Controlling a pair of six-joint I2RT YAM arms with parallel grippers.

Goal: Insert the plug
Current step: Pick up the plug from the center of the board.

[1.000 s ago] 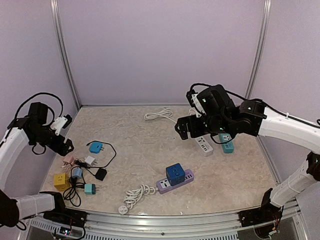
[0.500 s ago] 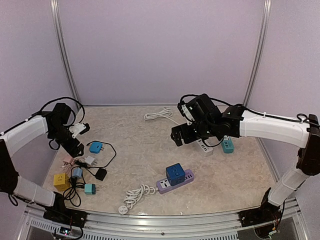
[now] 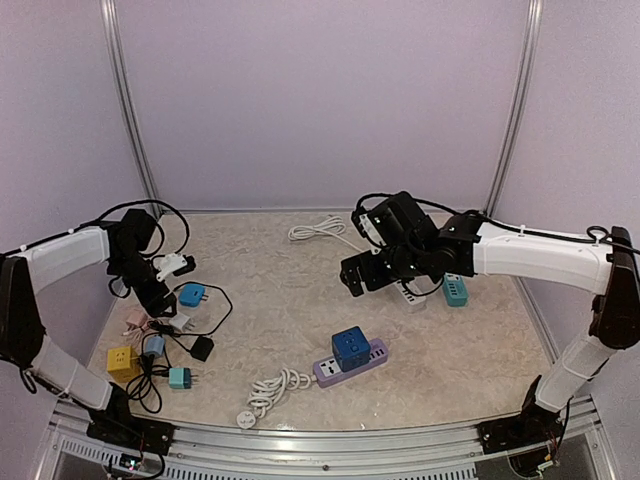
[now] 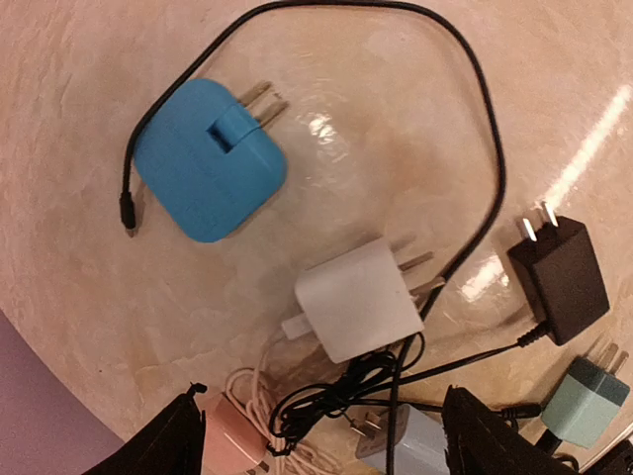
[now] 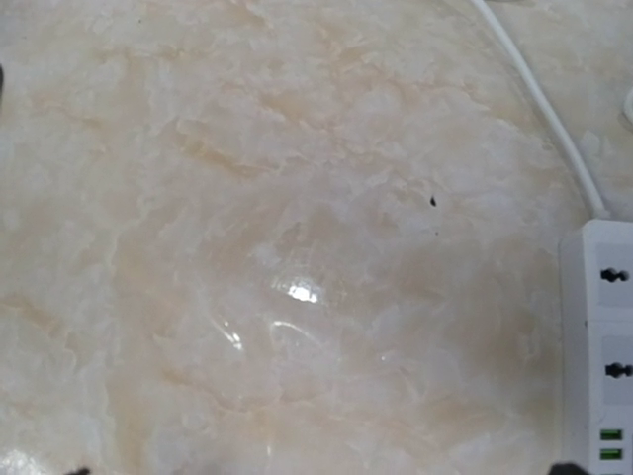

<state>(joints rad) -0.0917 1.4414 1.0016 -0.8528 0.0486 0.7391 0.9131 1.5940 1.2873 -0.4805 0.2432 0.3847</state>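
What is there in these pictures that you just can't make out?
White power strip: right wrist view, cut off by the right edge.
Pink plug: left wrist view, cut off by the bottom edge.
Purple strip: top view, sockets too small; blue cube covers some.

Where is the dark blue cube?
In the top view, the dark blue cube sits on the purple power strip, near the front edge in the middle, right of a coiled white cord.
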